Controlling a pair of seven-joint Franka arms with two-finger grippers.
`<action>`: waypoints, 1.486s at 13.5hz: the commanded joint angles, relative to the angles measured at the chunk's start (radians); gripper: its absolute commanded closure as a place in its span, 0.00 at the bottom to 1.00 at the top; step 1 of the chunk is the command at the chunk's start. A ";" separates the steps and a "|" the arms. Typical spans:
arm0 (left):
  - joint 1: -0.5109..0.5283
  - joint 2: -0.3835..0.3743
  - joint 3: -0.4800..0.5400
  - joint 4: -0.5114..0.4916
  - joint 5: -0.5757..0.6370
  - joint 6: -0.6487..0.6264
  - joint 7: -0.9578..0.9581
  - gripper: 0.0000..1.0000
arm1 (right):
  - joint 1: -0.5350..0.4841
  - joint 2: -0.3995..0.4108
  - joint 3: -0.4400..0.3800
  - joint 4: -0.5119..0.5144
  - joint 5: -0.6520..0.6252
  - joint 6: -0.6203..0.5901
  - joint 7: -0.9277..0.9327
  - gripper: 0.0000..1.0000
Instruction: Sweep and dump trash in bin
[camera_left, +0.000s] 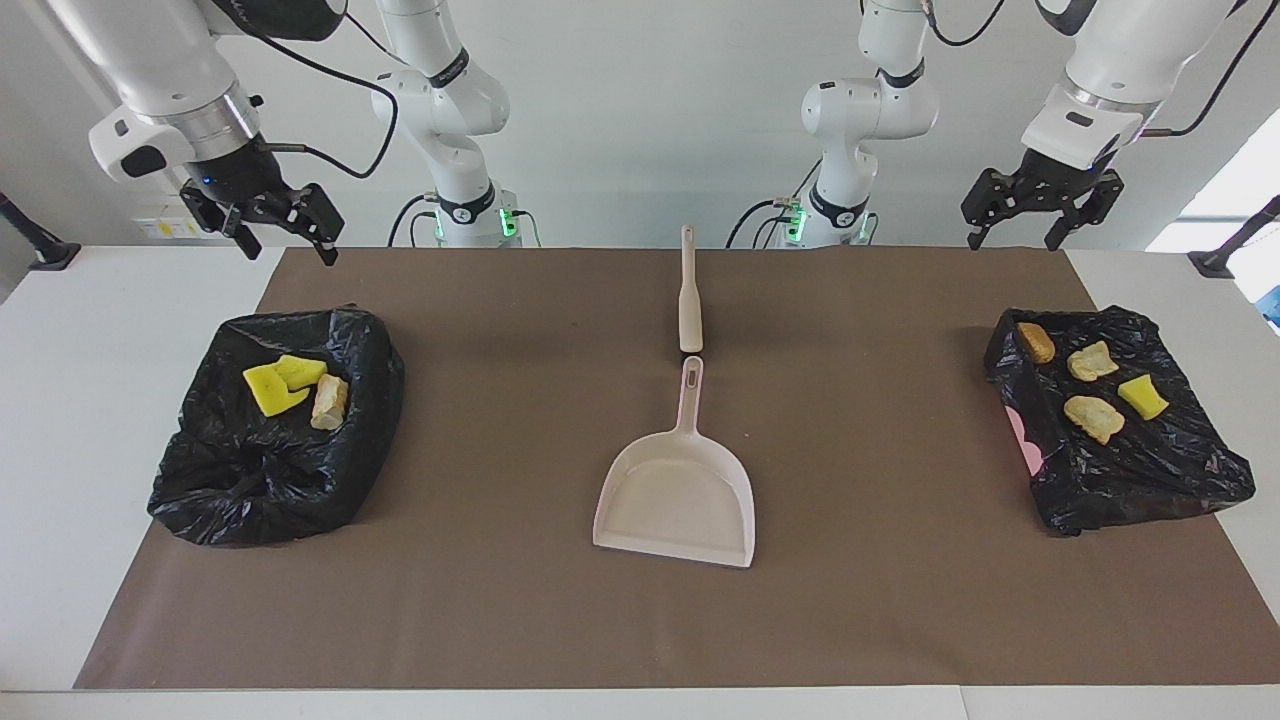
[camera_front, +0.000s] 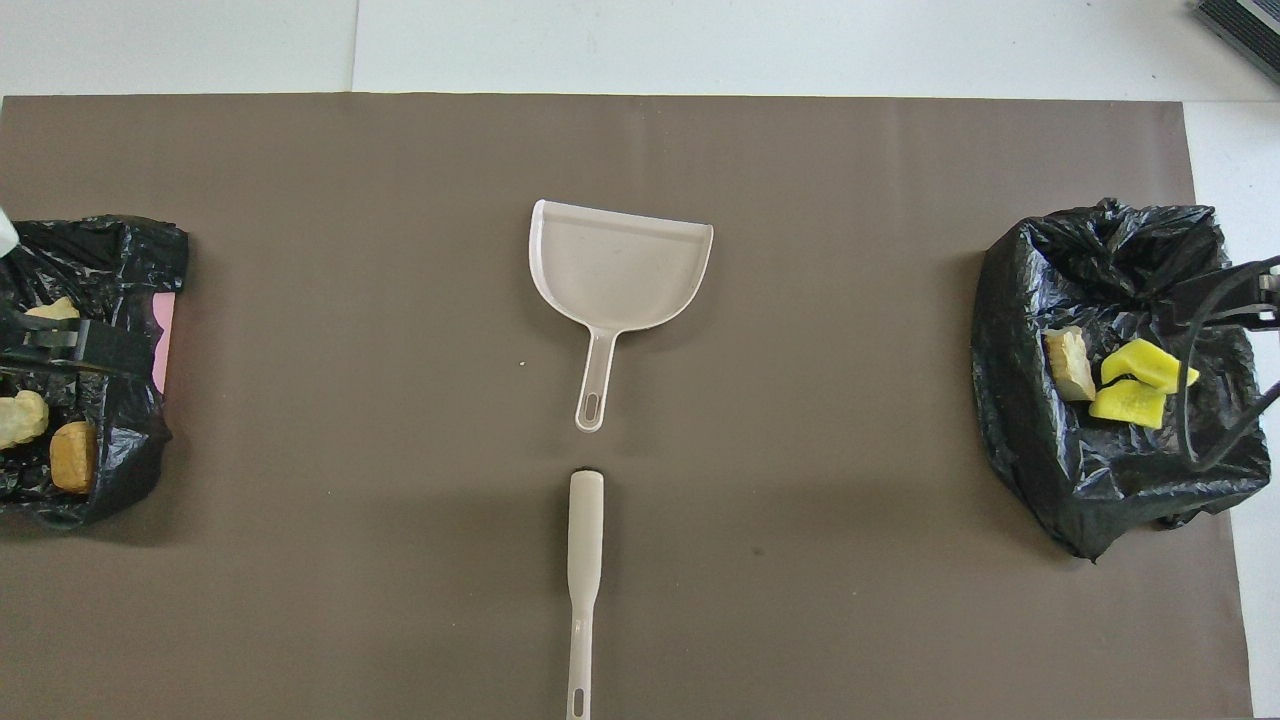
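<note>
The left gripper hangs at the upper right of the facing frame, raised over the mat's robot-side edge with its fingers spread and nothing between them. The right gripper mirrors it at the upper left of that frame, likewise spread and empty, up in the air above the mat's corner. Both look parked clear of the work, so nothing blocks the bins below.

Under the left gripper, at the right edge of the facing frame, sits a black-bagged bin with four pieces of trash on its liner: an orange lump, two tan lumps and a yellow sponge bit. A pink strip of the bin shows where the bag has slipped. At the frame's left a second black-bagged bin holds three more scraps, two yellow sponge pieces and a tan lump lying close together.

In the frame's centre the dustpan lies flat on the brown mat, its mouth pointing away from the robots and its handle toward them. The brush lies in line with that handle, just apart from its tip, so either arm could reach both tools.

No scrap is visible on the open mat, so the sweeping looks finished.
</note>
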 joint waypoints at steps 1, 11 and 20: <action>0.013 -0.021 -0.002 -0.014 -0.030 -0.006 0.002 0.00 | -0.002 -0.003 0.004 0.001 0.002 -0.007 0.015 0.00; 0.034 -0.032 -0.005 -0.031 -0.048 0.002 0.006 0.00 | -0.002 -0.003 0.004 0.001 0.002 -0.007 0.013 0.00; 0.037 -0.035 -0.005 0.004 -0.038 -0.063 0.002 0.00 | -0.002 -0.003 0.004 0.001 0.003 -0.007 0.015 0.00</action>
